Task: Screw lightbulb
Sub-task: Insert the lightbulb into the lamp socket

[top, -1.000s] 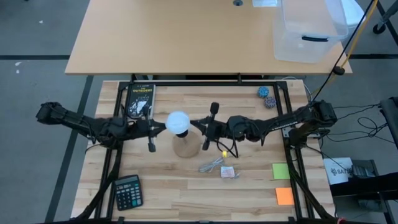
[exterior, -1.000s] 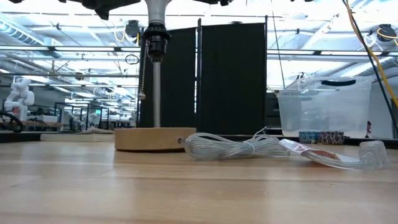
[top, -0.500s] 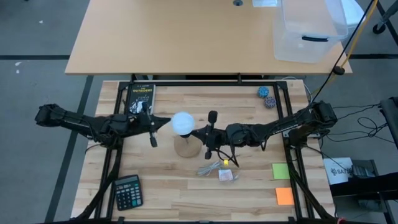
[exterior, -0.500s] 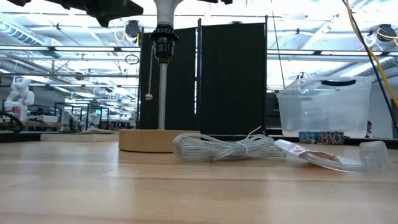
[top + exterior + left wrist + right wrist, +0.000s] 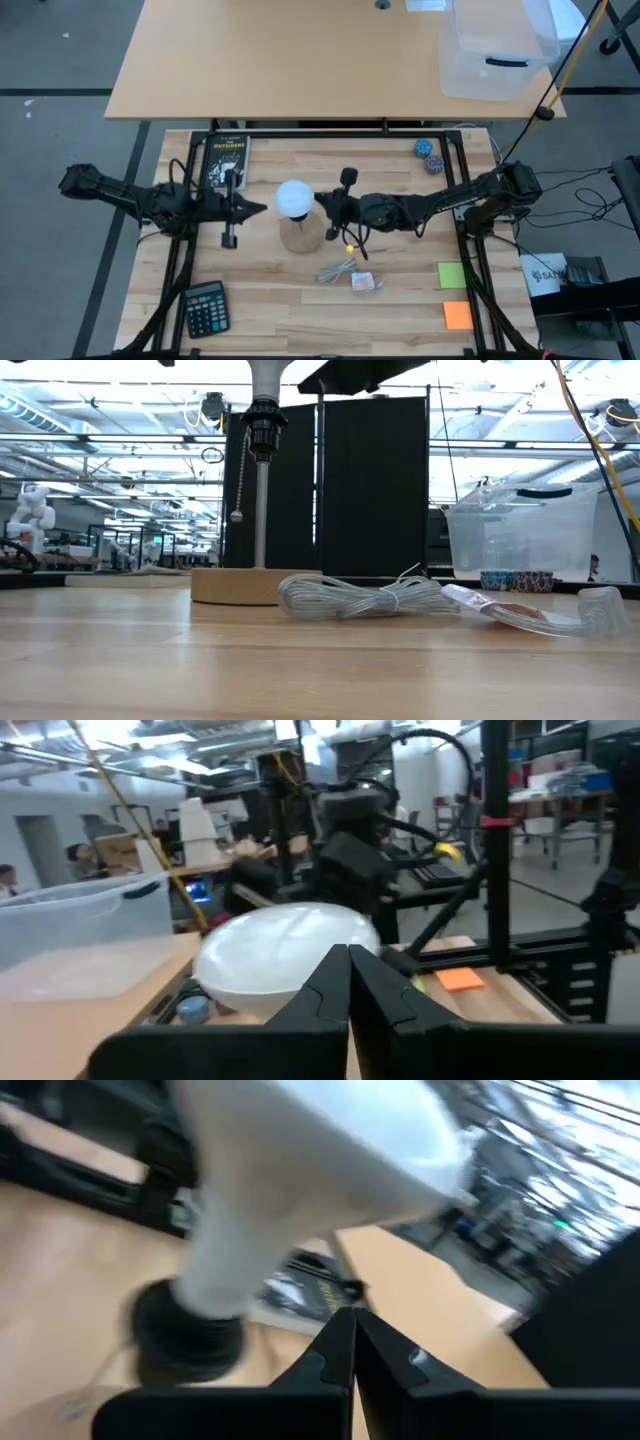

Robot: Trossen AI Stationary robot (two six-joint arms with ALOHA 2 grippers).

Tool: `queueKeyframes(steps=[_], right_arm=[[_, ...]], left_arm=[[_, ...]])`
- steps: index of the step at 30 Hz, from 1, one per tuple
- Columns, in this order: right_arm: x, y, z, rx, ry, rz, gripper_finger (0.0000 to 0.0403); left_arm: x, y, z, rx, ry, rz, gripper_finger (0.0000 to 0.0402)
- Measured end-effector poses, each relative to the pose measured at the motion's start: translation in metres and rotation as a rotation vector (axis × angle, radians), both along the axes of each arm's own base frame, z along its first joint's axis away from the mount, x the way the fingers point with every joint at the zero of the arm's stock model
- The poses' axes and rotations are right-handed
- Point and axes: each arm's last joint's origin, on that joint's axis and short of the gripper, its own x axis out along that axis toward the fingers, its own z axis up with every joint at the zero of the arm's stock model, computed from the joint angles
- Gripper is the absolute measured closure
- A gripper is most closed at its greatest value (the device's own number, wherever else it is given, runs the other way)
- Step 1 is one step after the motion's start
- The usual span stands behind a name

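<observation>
One lightbulb [image 5: 293,197], one calculator [image 5: 205,308], one book [image 5: 225,159], two sticky notes [image 5: 452,275], two small balls [image 5: 424,148], one clear bin [image 5: 497,48], two desks [image 5: 280,60].

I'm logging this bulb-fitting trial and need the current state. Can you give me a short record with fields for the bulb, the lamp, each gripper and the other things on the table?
lightbulb: white lightbulb seated on the lamp's black socket
lamp: round wooden base, upright pole, pull chain hanging beside it
left gripper: left gripper shut, just left of the bulb, apart from it
right gripper: right gripper shut, at the bulb's right side; contact unclear
cord: coiled cord beside the base
others: calculator, book, sticky notes
</observation>
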Motion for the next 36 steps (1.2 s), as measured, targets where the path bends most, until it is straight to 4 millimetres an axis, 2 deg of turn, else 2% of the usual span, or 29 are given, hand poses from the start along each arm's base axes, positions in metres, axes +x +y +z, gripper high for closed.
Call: queueKeyframes(steps=[8, 14, 30, 36], right_arm=[[0.001, -0.010, 0.012, -0.045, -0.096, -0.043, 0.0403], [0.001, -0.009, 0.015, -0.081, -0.107, -0.037, 0.0403], [-0.003, 0.018, 0.015, -0.159, -0.078, 0.010, 0.0403], [-0.005, 0.033, 0.014, -0.177, -0.062, 0.107, 0.0403]], left_arm=[[0.009, -0.006, -0.005, 0.005, 0.018, -0.017, 0.0401], [0.014, -0.006, -0.009, 0.004, 0.048, 0.060, 0.0401], [0.017, 0.012, -0.009, -0.075, 0.036, 0.171, 0.0401], [0.018, 0.019, -0.011, -0.120, 0.052, 0.250, 0.0401]])
